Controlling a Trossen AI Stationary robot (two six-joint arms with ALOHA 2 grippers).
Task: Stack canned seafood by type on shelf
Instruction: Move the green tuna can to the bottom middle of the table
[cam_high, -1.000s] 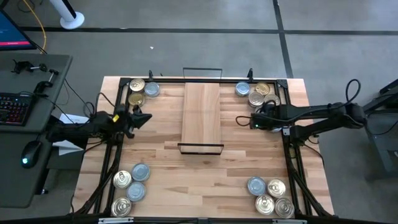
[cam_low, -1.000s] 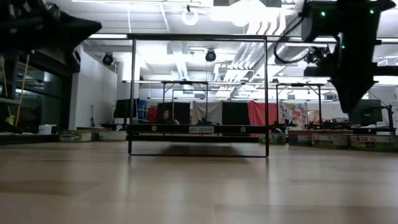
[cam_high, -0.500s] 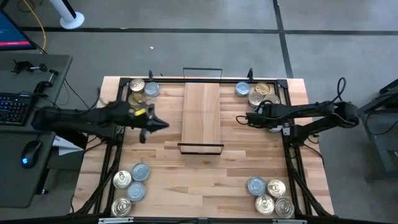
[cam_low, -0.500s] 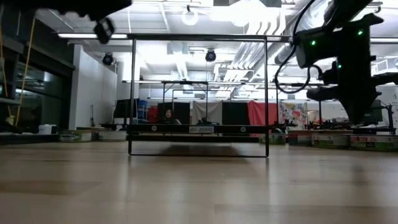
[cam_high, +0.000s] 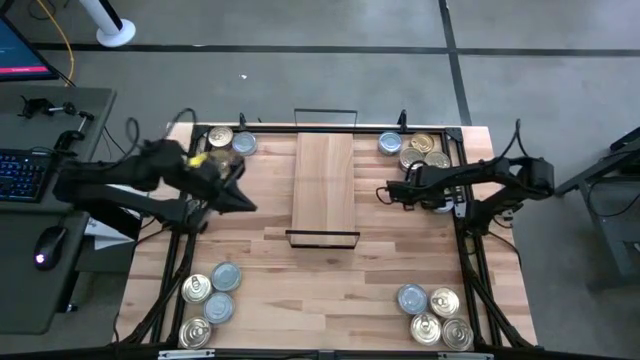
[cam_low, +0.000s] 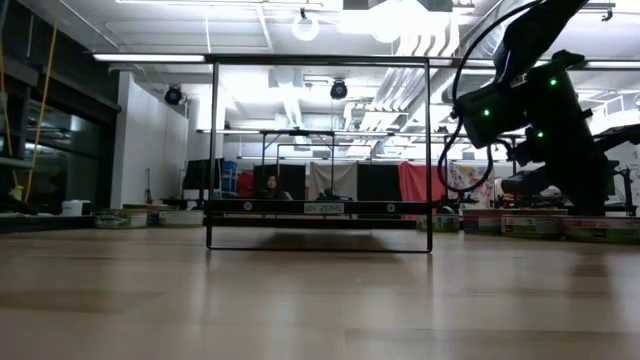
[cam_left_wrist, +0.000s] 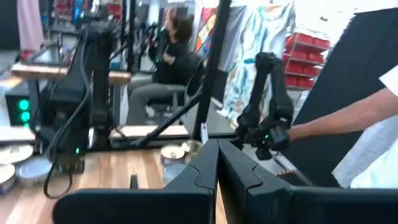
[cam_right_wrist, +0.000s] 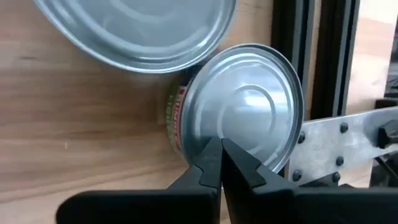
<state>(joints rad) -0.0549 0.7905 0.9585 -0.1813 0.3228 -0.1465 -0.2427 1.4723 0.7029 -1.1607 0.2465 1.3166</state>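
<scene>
The shelf (cam_high: 323, 185), a light-wood plank with black wire frames at both short ends, lies mid-table. Four clusters of flat round tins sit on the tabletop: far left (cam_high: 225, 145), far right (cam_high: 415, 152), near left (cam_high: 208, 305) and near right (cam_high: 435, 315). My left gripper (cam_high: 246, 203) is shut, raised and level between the far-left tins and the shelf, holding nothing. My right gripper (cam_right_wrist: 221, 157) is shut and points steeply down among the far-right tins. Its tips stand over a silver-faced tin (cam_right_wrist: 245, 115) with a red label on its side. A second tin (cam_right_wrist: 137, 28) lies beside that one. My right gripper's shut fingertips (cam_right_wrist: 211, 163) come from above onto the edge of the silver tin's top face (cam_right_wrist: 231, 138). The tin rests flat on the table. Whether the tips touch it I cannot tell.
Black frame rails (cam_right_wrist: 323, 56) run beside the far-right tins, close to my right gripper. A desk with a keyboard (cam_high: 20, 170) and a mouse stands left of the table. A seated person (cam_left_wrist: 168, 62) and a white sleeve (cam_left_wrist: 367, 143) show beyond the table. Bare wood lies near the shelf's front.
My left gripper has risen well above the table and tipped up to level, leaving the low view's top edge; it stays shut. My right gripper has sunk toward the far-right tins and tipped away from straight down, still shut. No tin has moved.
</scene>
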